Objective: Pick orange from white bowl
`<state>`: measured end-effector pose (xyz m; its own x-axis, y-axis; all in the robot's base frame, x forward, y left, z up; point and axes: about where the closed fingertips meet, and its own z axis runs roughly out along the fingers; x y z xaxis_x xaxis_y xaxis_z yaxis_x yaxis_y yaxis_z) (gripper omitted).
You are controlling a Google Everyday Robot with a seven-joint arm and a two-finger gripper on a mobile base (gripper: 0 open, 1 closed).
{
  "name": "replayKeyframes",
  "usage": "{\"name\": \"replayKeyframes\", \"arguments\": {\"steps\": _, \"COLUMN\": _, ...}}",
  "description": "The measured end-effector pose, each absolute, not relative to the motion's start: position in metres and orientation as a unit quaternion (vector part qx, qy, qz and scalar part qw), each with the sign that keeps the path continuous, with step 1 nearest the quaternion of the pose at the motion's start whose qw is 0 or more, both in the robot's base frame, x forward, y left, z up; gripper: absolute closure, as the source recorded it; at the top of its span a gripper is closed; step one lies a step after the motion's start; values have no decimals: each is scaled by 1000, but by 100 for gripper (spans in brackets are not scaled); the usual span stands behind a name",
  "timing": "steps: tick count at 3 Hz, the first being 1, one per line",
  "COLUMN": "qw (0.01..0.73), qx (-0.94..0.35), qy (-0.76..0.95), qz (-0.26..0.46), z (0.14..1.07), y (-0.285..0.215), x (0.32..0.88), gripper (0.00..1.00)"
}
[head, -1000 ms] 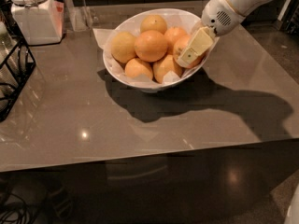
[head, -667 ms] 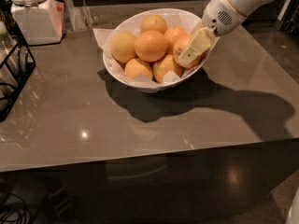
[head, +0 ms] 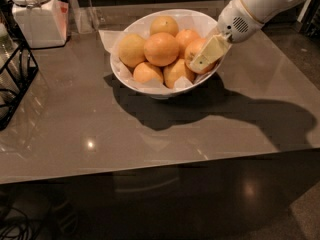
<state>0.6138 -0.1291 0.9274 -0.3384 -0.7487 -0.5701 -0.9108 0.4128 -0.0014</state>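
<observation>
Orange [head: 192, 48]: deep-orange fruit on the right of the pile, right against the end effector [head: 206, 55], which covers its right side from you.
End effector state: you cannot tell whether it is apart or clamped (its far side is hidden).
End effector place: it reaches in over the bowl's right rim from the upper right.
White bowl [head: 145, 87]: below and left of the end effector, paper-lined, standing on the desk [head: 150, 144].
Big central orange [head: 161, 49]: just left of the end effector, beside your target.
Lidded jar [head: 34, 15]: well away to the left, at the desk's back.
</observation>
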Motion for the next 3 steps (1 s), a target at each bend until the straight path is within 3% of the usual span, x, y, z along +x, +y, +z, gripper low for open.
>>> {"name": "replayKeyframes", "arguments": {"steps": 1, "qw": 258, "qx": -515, "qy": 802, "qz": 160, "z": 929, "y": -130, "x": 612, "gripper": 100}}
{"name": "replayKeyframes", "arguments": {"steps": 3, "qw": 392, "qx": -527, "qy": 733, "qz": 174, "z": 1019, "y": -140, "x": 580, "gripper": 100}}
